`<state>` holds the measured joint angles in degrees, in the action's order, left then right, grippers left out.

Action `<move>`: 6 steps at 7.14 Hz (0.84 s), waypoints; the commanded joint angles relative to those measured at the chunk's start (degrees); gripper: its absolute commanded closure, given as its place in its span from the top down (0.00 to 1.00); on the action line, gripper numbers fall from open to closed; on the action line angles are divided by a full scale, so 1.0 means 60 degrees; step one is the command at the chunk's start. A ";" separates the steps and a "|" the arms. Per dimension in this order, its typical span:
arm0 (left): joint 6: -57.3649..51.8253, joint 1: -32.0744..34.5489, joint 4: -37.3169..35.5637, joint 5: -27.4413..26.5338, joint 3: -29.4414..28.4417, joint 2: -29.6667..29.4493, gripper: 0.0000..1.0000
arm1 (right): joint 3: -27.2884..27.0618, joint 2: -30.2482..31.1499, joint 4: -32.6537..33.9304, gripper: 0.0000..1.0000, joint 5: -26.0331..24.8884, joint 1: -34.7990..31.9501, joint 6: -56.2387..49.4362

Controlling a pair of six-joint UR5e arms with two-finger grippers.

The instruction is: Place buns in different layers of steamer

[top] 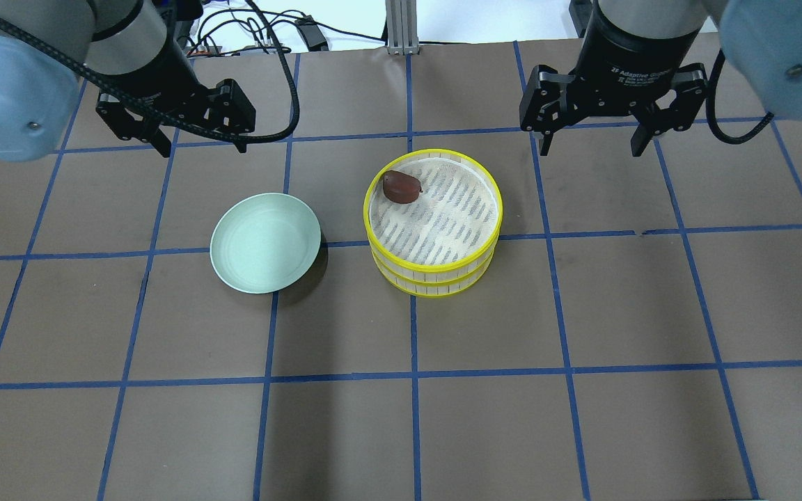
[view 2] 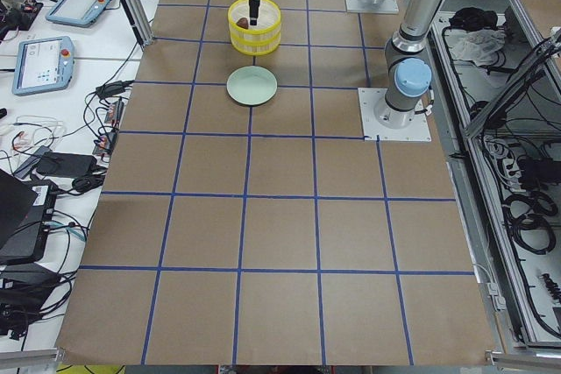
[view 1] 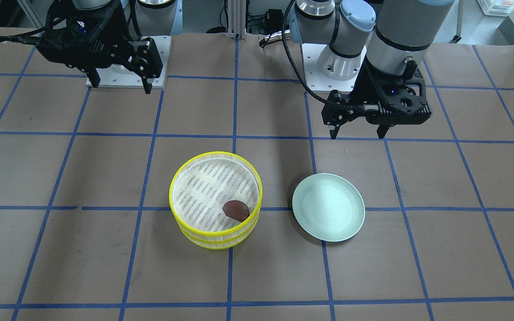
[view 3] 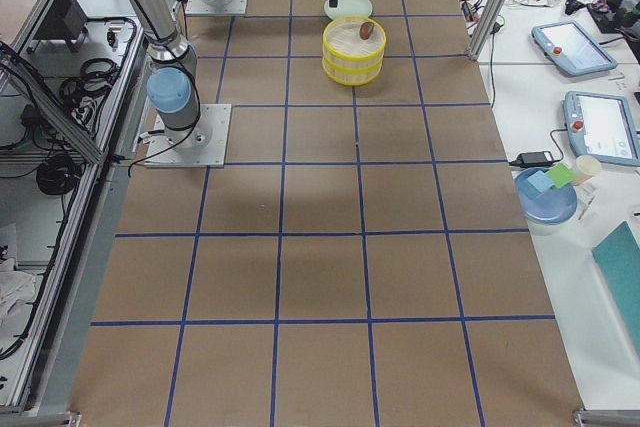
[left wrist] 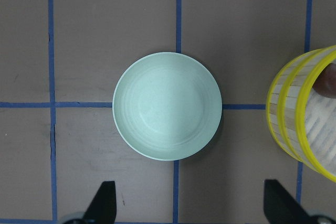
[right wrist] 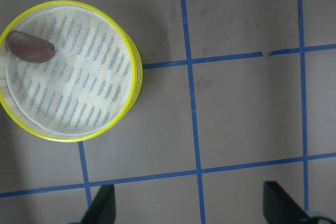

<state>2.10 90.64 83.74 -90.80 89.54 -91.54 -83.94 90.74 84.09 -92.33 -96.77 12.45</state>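
Note:
Two yellow-rimmed steamer layers are stacked, the top layer point(top: 443, 217) on the lower layer point(top: 436, 282). The dark reddish-brown bun point(top: 401, 186) lies at the edge of the top layer's mesh floor; it also shows in the front view point(view 1: 236, 210) and the right wrist view point(right wrist: 29, 46). The cream-white bun is hidden or out of view. My left gripper point(top: 199, 142) is open and empty, raised behind the plate. My right gripper point(top: 592, 149) is open and empty, raised behind and to the right of the stack.
A pale green plate point(top: 265, 242) with nothing on it sits left of the stack, directly under my left wrist camera point(left wrist: 167, 106). The table is brown paper with a blue tape grid. Both arm bases point(view 1: 127, 58) stand at the table's robot-side edge.

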 commanded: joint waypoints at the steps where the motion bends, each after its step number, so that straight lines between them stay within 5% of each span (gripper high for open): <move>1: -0.0161 -0.0166 0.0150 0.0134 0.0164 0.0357 1.00 | 0.0000 0.0009 0.0004 1.00 0.0022 0.0000 0.0005; 6: -0.0596 -0.0341 0.0693 -0.0127 0.0165 0.0959 1.00 | 0.0000 -0.0005 0.0004 1.00 0.0022 0.0000 0.0005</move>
<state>0.41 89.13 88.01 -90.33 90.40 -85.99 -83.93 90.71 84.11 -92.20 -96.77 12.48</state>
